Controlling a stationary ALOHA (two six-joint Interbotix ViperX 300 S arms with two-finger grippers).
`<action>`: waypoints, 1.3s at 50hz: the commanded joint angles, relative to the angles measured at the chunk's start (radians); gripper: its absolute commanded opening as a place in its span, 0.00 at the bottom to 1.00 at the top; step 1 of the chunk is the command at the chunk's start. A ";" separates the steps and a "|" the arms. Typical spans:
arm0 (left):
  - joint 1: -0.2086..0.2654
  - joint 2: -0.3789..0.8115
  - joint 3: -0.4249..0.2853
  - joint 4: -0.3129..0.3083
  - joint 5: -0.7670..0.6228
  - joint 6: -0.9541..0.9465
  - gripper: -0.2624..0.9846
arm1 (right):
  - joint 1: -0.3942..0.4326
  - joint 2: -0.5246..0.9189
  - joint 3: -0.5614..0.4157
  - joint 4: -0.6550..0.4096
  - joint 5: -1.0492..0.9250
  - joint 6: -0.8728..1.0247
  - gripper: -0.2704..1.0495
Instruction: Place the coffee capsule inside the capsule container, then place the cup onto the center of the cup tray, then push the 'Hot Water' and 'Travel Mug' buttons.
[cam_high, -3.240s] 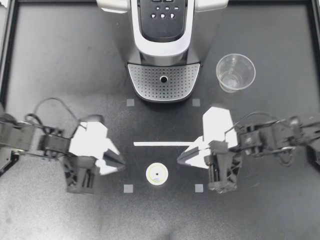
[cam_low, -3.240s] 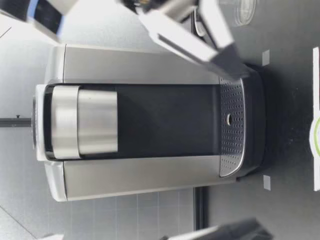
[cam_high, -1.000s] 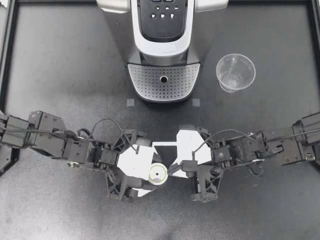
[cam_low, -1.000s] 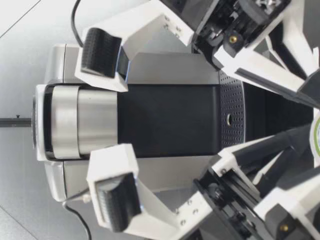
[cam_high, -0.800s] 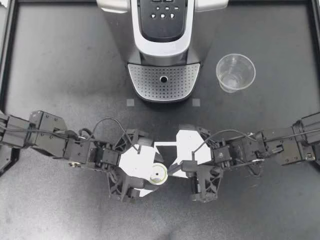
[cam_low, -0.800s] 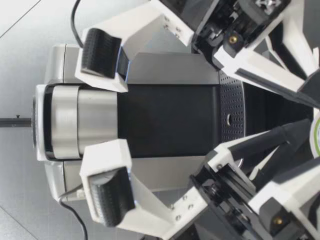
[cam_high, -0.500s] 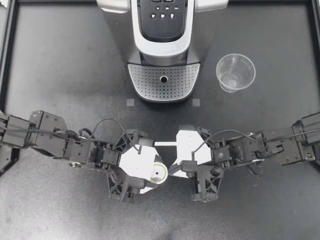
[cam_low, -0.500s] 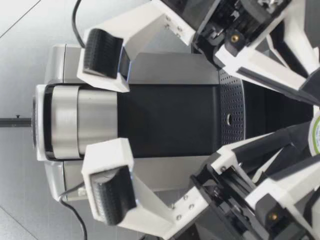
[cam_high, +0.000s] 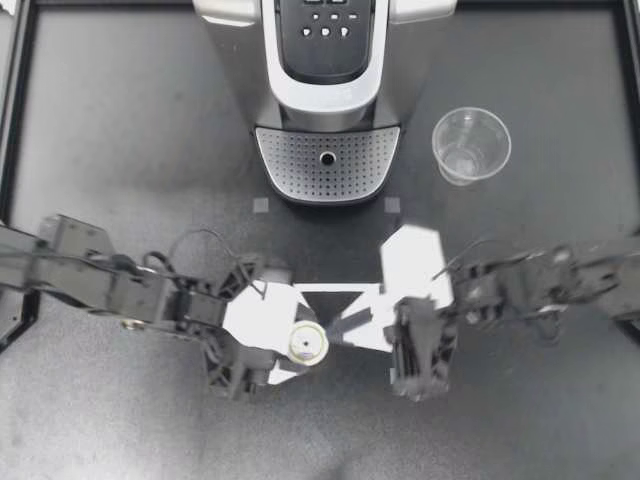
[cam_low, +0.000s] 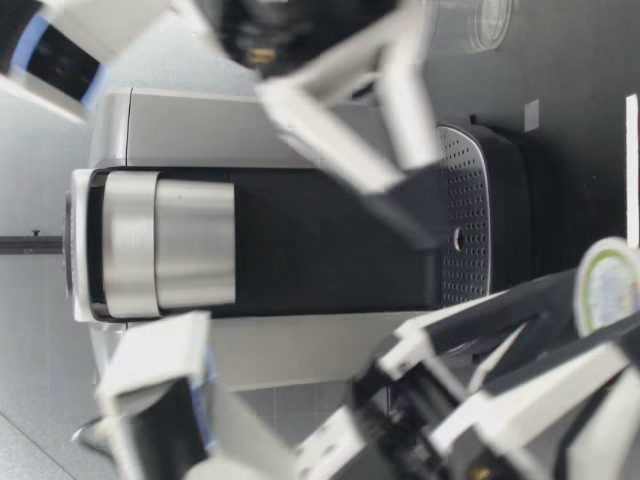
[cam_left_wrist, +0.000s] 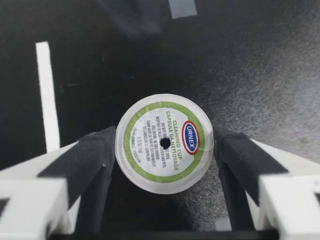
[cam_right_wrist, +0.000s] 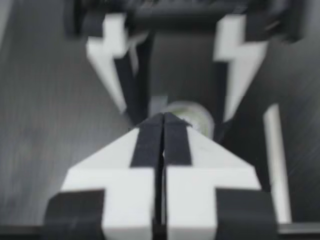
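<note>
so our left gripper (cam_high: 302, 347) is clamped on the coffee capsule (cam_high: 308, 342), one finger on each side, foil lid up, axis upright, low over the table (cam_high: 120, 130) toward the edge nearest our arms. our right gripper (cam_high: 338, 328) is pinched shut on nothing, its tips just beside the capsule. the coffee maker (cam_high: 327, 90) stands straight beyond at the far edge, so we judge the left arm carries it there.

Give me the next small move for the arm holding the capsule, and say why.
Probably raise the capsule and start carrying it toward the coffee machine. My left gripper is shut on it, a finger on each side in the left wrist view, so the grasp looks secure. My right gripper, shut and empty, points at the capsule from close by, so move up and away from it.
</note>
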 joint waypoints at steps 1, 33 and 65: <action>-0.002 -0.061 0.000 -0.002 -0.008 -0.009 0.56 | -0.049 -0.054 0.009 0.020 -0.095 0.000 0.25; -0.002 -0.153 0.060 -0.003 -0.032 -0.028 0.56 | -0.296 -0.132 0.066 0.071 -0.416 -0.005 0.25; -0.002 -0.160 0.060 -0.002 -0.026 -0.018 0.56 | -0.342 -0.147 -0.009 0.071 -0.563 -0.014 0.25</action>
